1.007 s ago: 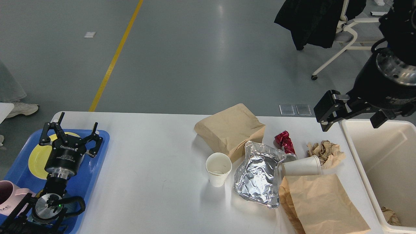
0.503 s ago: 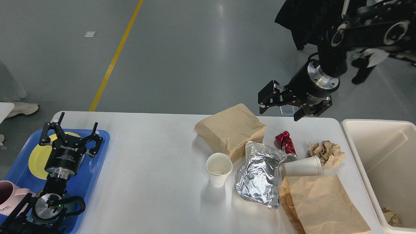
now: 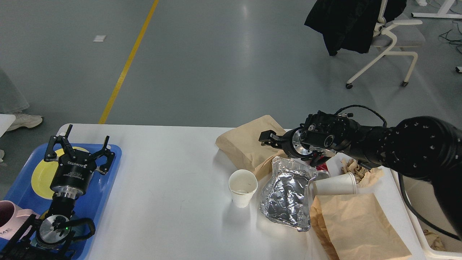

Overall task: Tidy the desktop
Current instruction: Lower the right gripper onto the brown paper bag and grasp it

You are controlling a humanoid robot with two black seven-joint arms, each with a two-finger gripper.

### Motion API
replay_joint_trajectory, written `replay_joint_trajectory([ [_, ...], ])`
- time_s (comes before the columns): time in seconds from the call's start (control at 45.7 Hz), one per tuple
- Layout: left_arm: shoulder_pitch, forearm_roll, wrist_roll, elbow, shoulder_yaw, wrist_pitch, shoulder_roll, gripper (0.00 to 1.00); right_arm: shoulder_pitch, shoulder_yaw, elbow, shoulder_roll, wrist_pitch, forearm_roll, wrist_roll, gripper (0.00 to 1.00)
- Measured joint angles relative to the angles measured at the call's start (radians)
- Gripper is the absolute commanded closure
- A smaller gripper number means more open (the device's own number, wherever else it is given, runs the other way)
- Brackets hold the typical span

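Right gripper (image 3: 266,139) reaches low over the folded paper bag (image 3: 252,144) at the desktop's (image 3: 162,173) far middle; its finger spread cannot be told. It should straddle the bag's edge squarely before closing, avoiding the foil (image 3: 287,193).

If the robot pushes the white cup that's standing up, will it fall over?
Probably. The upright paper cup looks nearly empty, so it is likely light and tips easily. Its base is narrower than its rim, and once down it would likely roll in a curve.
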Motion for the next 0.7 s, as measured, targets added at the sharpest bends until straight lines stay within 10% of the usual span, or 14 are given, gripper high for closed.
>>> replay_joint_trajectory([
  [0.613, 0.001, 0.0, 0.0, 0.0, 0.0, 0.0, 0.0, 0.04, -0.188, 0.231, -0.192, 0.094, -0.01, -0.019, -0.057, 0.0],
  [0.7, 0.001, 0.0, 0.0, 0.0, 0.0, 0.0, 0.0, 0.04, -0.203, 0.238, -0.231, 0.103, -0.011, -0.023, -0.063, 0.13],
])
